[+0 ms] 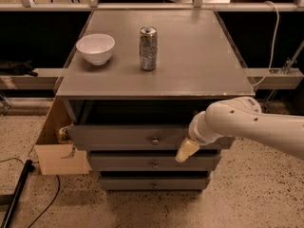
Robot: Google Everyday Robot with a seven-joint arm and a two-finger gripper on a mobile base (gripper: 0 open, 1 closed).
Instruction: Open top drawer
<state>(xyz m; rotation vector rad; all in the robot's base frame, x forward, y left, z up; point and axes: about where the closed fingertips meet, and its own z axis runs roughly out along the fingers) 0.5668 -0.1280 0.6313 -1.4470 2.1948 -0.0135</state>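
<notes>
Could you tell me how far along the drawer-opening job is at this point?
Done: the top drawer already juts forward of the two lower drawers. In hand: the gripper sits at its front, just right of the knob. Left: pulling it out further, I would judge.
</notes>
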